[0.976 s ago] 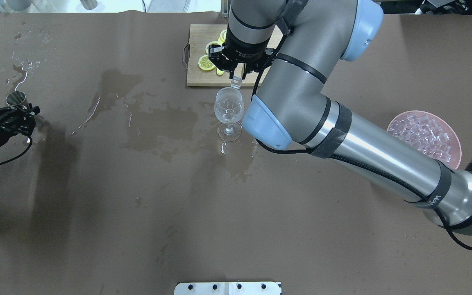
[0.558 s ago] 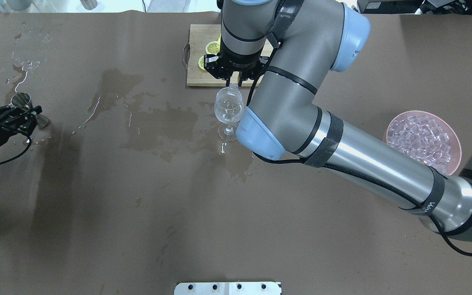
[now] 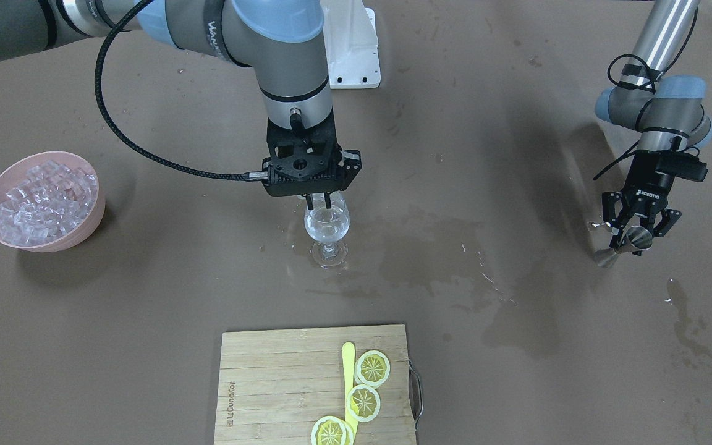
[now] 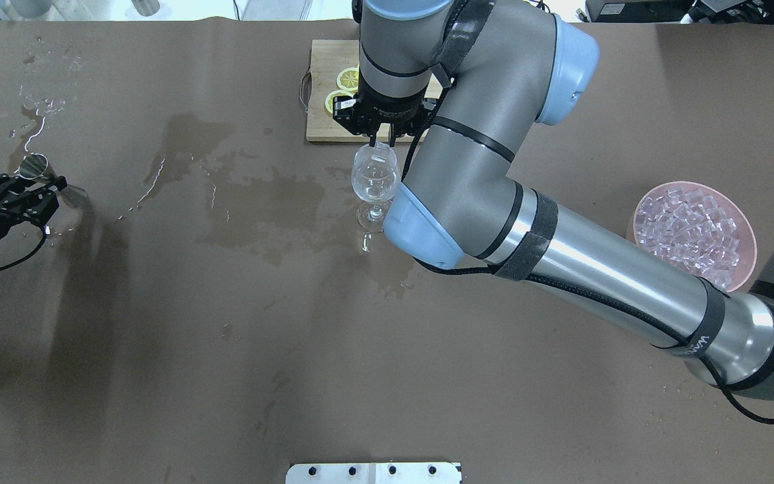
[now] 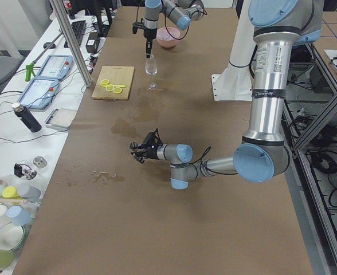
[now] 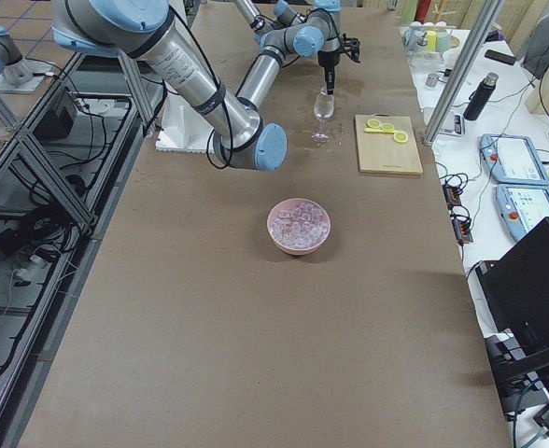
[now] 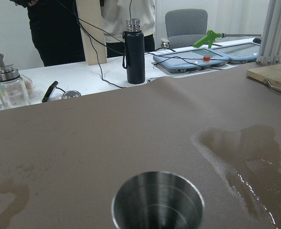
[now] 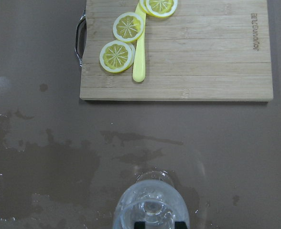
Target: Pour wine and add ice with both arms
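— so, where's the wine [image 3: 327, 233]?
— a shallow clear pool in the bowl of the stemmed glass [image 4: 374, 176], which stands upright mid-table among wet patches [image 3: 436, 247]. it looks like water.
— and the ice [image 3: 39, 196]?
— small clear cubes with whitish glints, heaped in a pink bowl [image 3: 59, 242], well apart from the glass on the robot's right side.
— the right gripper [image 3: 320, 203]?
— pointing straight down over the glass mouth, fingertips at the rim with a narrow gap between them; whether a cube sits in that gap i cannot tell.
— the left gripper [image 3: 634, 233]?
— far off near the table's end, opening around an upright steel jigger [image 7: 157, 202] at its waist.
— anything in the way?
— in the overhead view the right arm [image 4: 582, 255] covers part of the cutting board [image 3: 282, 383] beyond the glass, with its lemon slices [image 3: 372, 368] and a slim yellow utensil [image 3: 348, 364]. a white stand [image 3: 351, 49] sits at the robot's side.
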Controlling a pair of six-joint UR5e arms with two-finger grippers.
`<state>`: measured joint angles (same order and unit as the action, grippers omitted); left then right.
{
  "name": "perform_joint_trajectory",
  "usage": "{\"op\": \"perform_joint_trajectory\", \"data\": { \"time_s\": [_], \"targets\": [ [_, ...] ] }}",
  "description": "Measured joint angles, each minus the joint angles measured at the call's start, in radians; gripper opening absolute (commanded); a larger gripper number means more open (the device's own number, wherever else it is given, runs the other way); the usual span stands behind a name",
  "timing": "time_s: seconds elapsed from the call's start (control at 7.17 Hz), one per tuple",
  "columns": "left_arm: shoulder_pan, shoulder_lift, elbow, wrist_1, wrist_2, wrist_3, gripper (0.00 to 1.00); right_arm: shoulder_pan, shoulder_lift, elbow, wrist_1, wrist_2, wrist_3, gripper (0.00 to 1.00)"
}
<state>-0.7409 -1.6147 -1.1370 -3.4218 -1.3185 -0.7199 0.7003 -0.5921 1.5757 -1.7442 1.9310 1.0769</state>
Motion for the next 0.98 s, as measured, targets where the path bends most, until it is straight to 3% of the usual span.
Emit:
{"op": "perform_joint_trajectory", "data": {
  "time_s": [0.42,0.56,0.98],
  "targets": [
    [0.000,0.002,-0.007,-0.003,-0.002,-0.001,0.97,-0.001,0.000,-0.005,0.000,-0.004,0.000,0.36],
    [0.000,0.004,-0.009,-0.001,-0.003,-0.001,0.97,-0.001,0.001,-0.010,0.001,-0.006,0.000,0.60],
    [0.000,0.039,-0.041,0.004,-0.027,-0.001,0.97,-0.001,0.007,-0.018,0.002,-0.015,0.001,0.66]
  ]
}}
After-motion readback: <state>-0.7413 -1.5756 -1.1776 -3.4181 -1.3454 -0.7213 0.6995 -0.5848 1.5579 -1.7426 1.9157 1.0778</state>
